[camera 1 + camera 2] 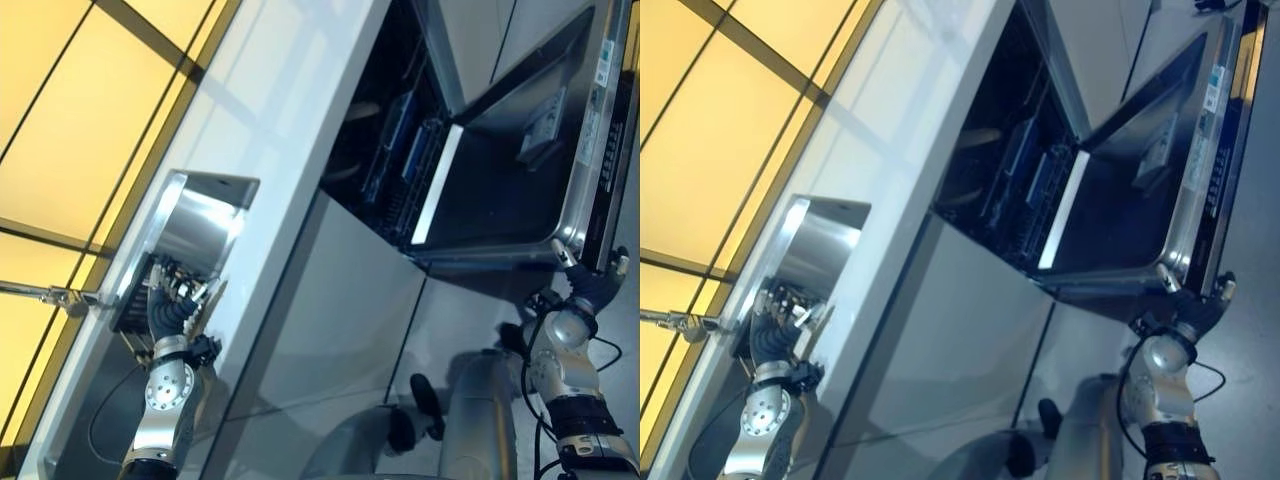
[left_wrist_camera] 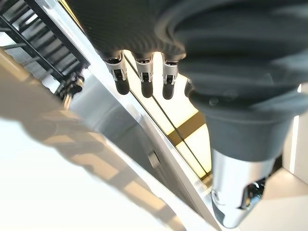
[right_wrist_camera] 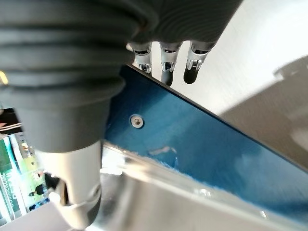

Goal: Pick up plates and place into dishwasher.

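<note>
My left hand (image 1: 170,310) hangs open over the steel sink (image 1: 195,225), at a dark rack (image 1: 140,290) by the sink's near end; its fingers (image 2: 144,79) point out level. A pale flat edge (image 1: 216,296) shows beside that hand; whether it is a plate I cannot tell. The dishwasher (image 1: 400,160) stands open, its blue racks inside and its door (image 1: 520,190) folded down. My right hand (image 1: 598,285) is moving at the door's outer corner, fingers (image 3: 192,72) straight over the blue-filmed edge (image 3: 192,144), thumb on the other side.
A white countertop (image 1: 290,130) runs between the sink and the dishwasher. Behind the sink is a yellow panelled wall (image 1: 70,120), with a metal tap (image 1: 60,296) sticking out near my left hand. Grey cabinet fronts (image 1: 340,330) lie below the counter.
</note>
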Available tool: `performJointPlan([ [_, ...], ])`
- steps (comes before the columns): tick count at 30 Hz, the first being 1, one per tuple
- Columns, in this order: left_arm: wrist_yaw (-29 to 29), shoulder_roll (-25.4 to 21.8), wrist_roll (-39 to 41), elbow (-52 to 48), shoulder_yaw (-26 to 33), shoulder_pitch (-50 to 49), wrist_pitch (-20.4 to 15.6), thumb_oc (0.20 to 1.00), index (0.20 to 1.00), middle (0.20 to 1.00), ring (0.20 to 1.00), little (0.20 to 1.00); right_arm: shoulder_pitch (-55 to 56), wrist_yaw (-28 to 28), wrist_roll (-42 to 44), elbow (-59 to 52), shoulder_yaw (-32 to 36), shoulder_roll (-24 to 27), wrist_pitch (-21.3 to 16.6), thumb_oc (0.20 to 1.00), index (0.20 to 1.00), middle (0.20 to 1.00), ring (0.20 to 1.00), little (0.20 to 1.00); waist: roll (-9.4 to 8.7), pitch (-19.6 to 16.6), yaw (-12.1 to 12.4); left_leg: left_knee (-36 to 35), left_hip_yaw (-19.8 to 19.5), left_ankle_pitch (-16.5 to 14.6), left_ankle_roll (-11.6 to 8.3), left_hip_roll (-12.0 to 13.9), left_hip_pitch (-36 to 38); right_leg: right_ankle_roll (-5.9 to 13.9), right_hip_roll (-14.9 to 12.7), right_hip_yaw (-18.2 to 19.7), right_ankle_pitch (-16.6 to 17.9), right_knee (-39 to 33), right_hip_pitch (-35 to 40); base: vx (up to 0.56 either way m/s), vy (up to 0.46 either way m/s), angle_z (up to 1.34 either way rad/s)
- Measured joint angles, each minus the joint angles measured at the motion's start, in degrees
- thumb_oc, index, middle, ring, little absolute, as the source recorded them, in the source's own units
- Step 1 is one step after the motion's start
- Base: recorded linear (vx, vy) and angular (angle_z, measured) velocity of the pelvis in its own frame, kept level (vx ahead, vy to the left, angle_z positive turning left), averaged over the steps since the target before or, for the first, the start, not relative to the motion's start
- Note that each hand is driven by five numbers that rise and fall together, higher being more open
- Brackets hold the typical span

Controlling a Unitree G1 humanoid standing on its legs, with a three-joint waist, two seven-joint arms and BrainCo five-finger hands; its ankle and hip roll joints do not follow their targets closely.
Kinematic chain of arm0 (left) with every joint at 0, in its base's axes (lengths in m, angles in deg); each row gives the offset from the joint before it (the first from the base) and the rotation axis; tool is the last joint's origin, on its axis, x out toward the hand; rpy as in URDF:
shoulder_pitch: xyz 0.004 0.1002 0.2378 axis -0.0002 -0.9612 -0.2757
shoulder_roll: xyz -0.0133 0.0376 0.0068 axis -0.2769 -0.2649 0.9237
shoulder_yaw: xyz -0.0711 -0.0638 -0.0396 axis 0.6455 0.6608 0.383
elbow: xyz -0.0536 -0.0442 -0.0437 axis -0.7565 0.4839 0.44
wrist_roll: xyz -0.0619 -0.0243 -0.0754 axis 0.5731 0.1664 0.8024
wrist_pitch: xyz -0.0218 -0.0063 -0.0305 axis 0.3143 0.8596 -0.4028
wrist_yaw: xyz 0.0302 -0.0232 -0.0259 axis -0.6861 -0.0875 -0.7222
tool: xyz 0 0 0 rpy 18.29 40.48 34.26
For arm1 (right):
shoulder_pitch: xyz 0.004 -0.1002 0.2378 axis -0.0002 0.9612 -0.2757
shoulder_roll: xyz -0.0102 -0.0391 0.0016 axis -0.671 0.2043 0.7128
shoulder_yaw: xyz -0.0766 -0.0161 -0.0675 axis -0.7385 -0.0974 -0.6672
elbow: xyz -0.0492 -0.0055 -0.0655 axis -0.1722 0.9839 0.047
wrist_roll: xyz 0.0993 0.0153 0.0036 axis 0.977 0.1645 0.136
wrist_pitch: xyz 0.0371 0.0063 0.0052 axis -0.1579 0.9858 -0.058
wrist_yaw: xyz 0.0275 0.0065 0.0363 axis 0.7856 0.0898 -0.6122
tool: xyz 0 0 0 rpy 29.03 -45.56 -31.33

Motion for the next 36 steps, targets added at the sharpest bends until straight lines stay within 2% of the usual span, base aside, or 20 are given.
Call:
performJointPlan([
  [1, 0.0, -1.0, 0.7, -0.2, 0.0, 1.3, -0.1, 1.000, 1.000, 1.000, 1.000, 1.000, -2.1, -2.8, 1.6, 0.6, -0.8, 0.3, 0.4, 1.000, 1.000, 1.000, 1.000, 1.000, 0.10, 0.8, -0.2, 4.4, 1.4, -1.1, -0.42, -0.3, -1.4, 0.02, -0.4, 0.0, 0.1, 0.1, -1.3, 0.02, -0.047, -0.24],
  [2, -0.2, -1.2, 0.7, -0.3, 0.1, 2.0, -0.2, 1.000, 1.000, 1.000, 1.000, 1.000, -3.4, -4.3, 2.6, 0.7, -1.0, 0.8, 1.3, 1.000, 1.000, 1.000, 1.000, 1.000, 0.23, 0.7, 0.0, 9.0, 3.2, -3.5, -0.08, -0.3, -2.3, 0.25, -0.3, 0.1, 0.2, 1.2, -2.8, 0.02, -0.043, -0.35],
  [3, -0.3, -1.1, 0.8, -0.6, 0.6, 1.9, -0.8, 1.000, 1.000, 1.000, 1.000, 1.000, -4.6, -5.5, 4.1, 1.0, -2.2, 1.5, 2.8, 1.000, 1.000, 1.000, 1.000, 1.000, 0.82, 0.2, 0.6, 8.8, 2.1, -5.1, 2.69, -0.6, -2.6, 0.25, 0.4, 0.2, 0.6, 2.8, -4.4, -0.04, -0.034, -0.50],
  [4, -0.4, -0.7, 0.7, -0.8, 0.7, 1.8, -0.8, 1.000, 1.000, 1.000, 1.000, 1.000, -5.4, -8.8, 5.2, 1.0, -2.7, 2.1, 3.6, 1.000, 1.000, 1.000, 1.000, 1.000, 0.84, 0.2, 1.2, 8.8, 2.4, -5.1, 2.93, -0.4, -3.8, -2.45, 0.9, 1.4, -0.8, 6.3, -6.3, -0.05, -0.041, -0.45],
  [5, -0.3, -0.5, 0.7, -1.1, 0.3, 0.9, -1.3, 1.000, 1.000, 1.000, 1.000, 1.000, -6.6, -11.8, 6.1, 0.7, -2.9, 2.4, 4.3, 1.000, 1.000, 1.000, 1.000, 1.000, 1.01, 0.0, 1.1, 8.5, 2.2, -5.1, 3.03, -0.4, -5.7, -4.22, 1.4, 2.3, -2.6, 10.7, -7.2, -0.05, -0.042, -0.13],
  [6, -0.3, -2.0, 0.7, -1.5, 0.9, 1.2, -1.6, 1.000, 1.000, 1.000, 1.000, 1.000, -6.9, -13.9, 6.4, 0.1, -2.8, 2.6, 4.1, 1.000, 1.000, 1.000, 1.000, 1.000, 0.92, 0.1, 1.0, 8.5, 1.8, -4.7, 2.33, -0.6, -7.9, -2.51, 1.4, 2.8, -6.3, 10.8, -4.7, -0.04, -0.037, 0.15],
  [7, -0.4, -2.8, 0.8, -0.9, 1.2, 2.8, -1.6, 1.000, 1.000, 1.000, 1.000, 1.000, -7.4, -15.9, 6.8, -0.1, -2.6, 3.2, 4.1, 1.000, 1.000, 1.000, 1.000, 1.000, 0.82, 0.2, 1.4, 8.6, 1.6, -4.5, 1.24, -1.3, -8.8, -0.28, 0.7, 1.2, -5.6, 8.4, -5.2, -0.03, -0.028, 0.43],
  [9, -0.3, -2.8, 0.8, 0.9, 0.5, 4.3, -1.4, 1.000, 1.000, 1.000, 1.000, 1.000, -6.9, -20.4, 7.8, -0.2, -3.1, 3.8, 6.4, 1.000, 1.000, 1.000, 1.000, 1.000, 0.72, 0.3, -0.3, 9.4, 4.5, -5.7, 0.83, -1.8, -5.8, -0.56, 0.0, -0.4, -5.2, 8.5, -4.0, -0.02, -0.016, 0.32],
  [10, -0.2, -2.6, 0.8, 1.4, 0.3, 4.1, -1.5, 1.000, 1.000, 1.000, 1.000, 1.000, -7.0, -22.1, 8.0, -0.8, -3.9, 3.8, 7.6, 1.000, 1.000, 1.000, 1.000, 1.000, 0.14, 0.8, 0.2, 7.5, 4.1, -4.3, 4.05, -2.4, -4.3, -0.73, 0.7, -0.3, -5.3, 9.2, -4.0, 0.00, -0.001, -0.17],
  [14, -0.2, -1.6, 1.4, 3.3, 0.8, 3.4, -2.2, 1.000, 1.000, 1.000, 1.000, 1.000, -5.6, -28.5, 7.6, -4.4, -5.0, 4.2, 10.6, 1.000, 1.000, 1.000, 1.000, 1.000, 0.10, 0.8, 0.3, 6.1, 2.3, -3.3, 2.94, -2.0, -5.0, -1.94, 1.8, -1.1, -3.4, 7.2, -4.0, 0.00, 0.001, -0.11],
  [19, 0.2, -1.5, 1.9, 4.6, 1.2, 3.1, -2.0, 1.000, 1.000, 1.000, 1.000, 1.000, -4.9, -34.6, 2.9, -8.6, -8.1, 5.8, 12.2, 1.000, 1.000, 1.000, 1.000, 1.000, 0.06, 0.8, 0.6, 3.7, 2.0, -1.5, 2.16, -1.4, -3.4, -3.02, 1.9, -2.5, -4.0, 7.0, -3.4, 0.00, -0.003, 0.03],
  [23, 1.9, -1.2, 1.9, 4.9, 1.1, 4.1, -1.4, 1.000, 1.000, 1.000, 1.000, 1.000, -5.1, -39.1, -1.4, -12.9, -10.4, 6.8, 14.9, 1.000, 1.000, 1.000, 1.000, 1.000, -0.05, 0.9, 1.5, 2.4, -0.1, -0.9, 1.52, -1.0, -1.9, -3.86, 1.8, -4.9, -4.5, 6.2, -1.2, 0.00, -0.015, 0.17],
  [26, 2.5, -1.1, 1.9, 5.3, 1.1, 5.2, -1.3, 1.000, 1.000, 1.000, 1.000, 1.000, -6.8, -43.7, -3.1, -16.4, -14.4, 7.1, 15.5, 1.000, 1.000, 1.000, 1.000, 1.000, -0.33, 1.2, 1.9, 1.5, -1.0, -0.2, 1.12, -0.6, -1.1, -4.45, 1.6, -6.7, -4.3, 5.8, 0.2, -0.07, -0.006, 0.23],
  [32, 3.4, -0.9, 1.9, 5.2, 1.1, 8.6, -0.2, 1.000, 1.000, 1.000, 1.000, 1.000, -13.3, -55.1, -3.6, -25.8, -24.2, 5.3, 16.0, 1.000, 1.000, 1.000, 1.000, 1.000, -2.23, 2.7, 4.3, -0.6, -2.6, 0.6, 0.43, 0.1, 1.9, -5.06, 1.6, -9.6, -5.1, 4.5, 4.2, 0.01, -0.003, 0.19],
  [36, 4.0, -0.4, 2.0, 2.8, 1.1, 8.6, 1.0, 1.000, 1.000, 1.000, 1.000, 1.000, -14.7, -57.8, -4.7, -26.9, -24.3, 4.3, 16.0, 1.000, 1.000, 1.000, 1.000, 1.000, -3.62, 3.9, 5.1, -1.8, -3.9, 0.7, 0.29, 0.8, 4.9, -5.05, 1.9, -11.4, -5.3, 2.6, 8.5, 0.04, -0.039, 0.19],
])
